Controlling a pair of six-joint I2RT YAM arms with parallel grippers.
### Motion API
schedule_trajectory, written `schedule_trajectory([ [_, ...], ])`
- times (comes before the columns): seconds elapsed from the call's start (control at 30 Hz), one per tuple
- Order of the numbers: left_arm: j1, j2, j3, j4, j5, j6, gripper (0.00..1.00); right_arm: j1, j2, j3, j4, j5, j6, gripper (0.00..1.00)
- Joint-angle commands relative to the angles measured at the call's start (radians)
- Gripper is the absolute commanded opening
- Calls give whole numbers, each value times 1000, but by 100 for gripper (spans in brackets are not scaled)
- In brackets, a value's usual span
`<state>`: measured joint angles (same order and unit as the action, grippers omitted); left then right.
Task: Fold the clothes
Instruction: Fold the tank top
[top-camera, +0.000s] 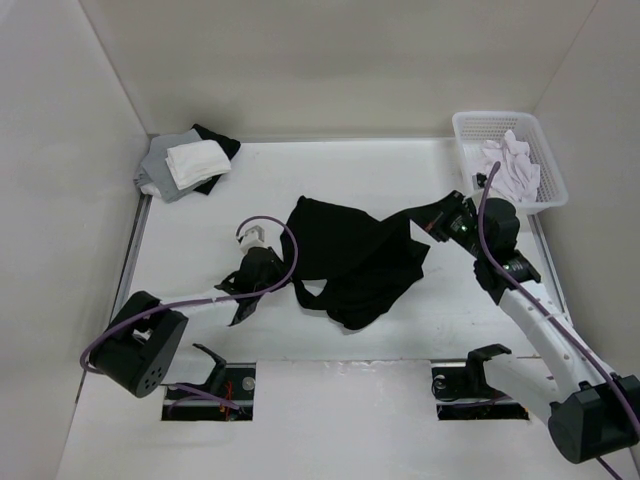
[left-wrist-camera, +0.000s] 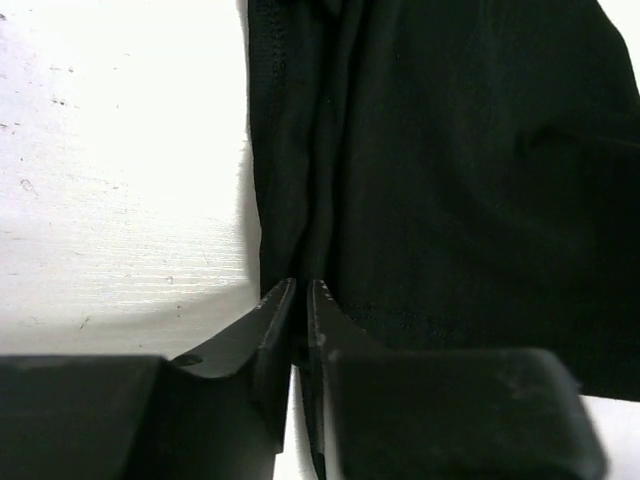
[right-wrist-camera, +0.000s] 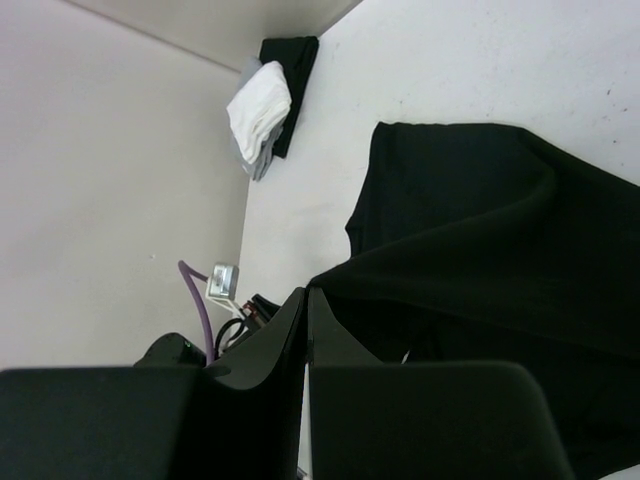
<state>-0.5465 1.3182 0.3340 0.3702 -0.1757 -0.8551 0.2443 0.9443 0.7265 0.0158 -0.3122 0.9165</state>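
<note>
Black tank top (top-camera: 355, 262) lies rumpled at mid-table, its right edge raised off the table (top-camera: 200, 225) by the right gripper (top-camera: 437, 222), whose jaws are clamped tight on the fabric. On the garment's left edge, the left gripper (left-wrist-camera: 300, 288) has its jaws drawn almost together, with the hem caught between the tips. This looks like a hold on opposite sides so the two arms can stretch the cloth flat before folding. A grey, white and black cloth pile (top-camera: 188, 162) sits far left. A white basket (top-camera: 497, 116) holding a white bundle (top-camera: 512, 165) stands far right.
</note>
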Motion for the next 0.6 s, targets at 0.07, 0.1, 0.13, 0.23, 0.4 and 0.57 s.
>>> schedule_trajectory([
  [0.07,29,-115,42,10,11,-15,6,-32,-32,2,70,-16,-2,4],
  [0.1,35,-149,52,-10,19,-21,6,-43,-33,5,70,-21,-2,4],
  [0.13,43,-181,62,-31,25,-24,5,-53,-33,8,70,-27,-4,4],
  [0.23,59,-272,92,-89,35,-25,5,-79,-38,24,69,-37,-5,4],
  [0.4,98,-393,129,-177,35,-19,4,-93,-52,48,67,-44,-2,4],
  [0.57,150,-513,149,-243,27,-42,2,-98,-85,63,59,-44,4,4],
])
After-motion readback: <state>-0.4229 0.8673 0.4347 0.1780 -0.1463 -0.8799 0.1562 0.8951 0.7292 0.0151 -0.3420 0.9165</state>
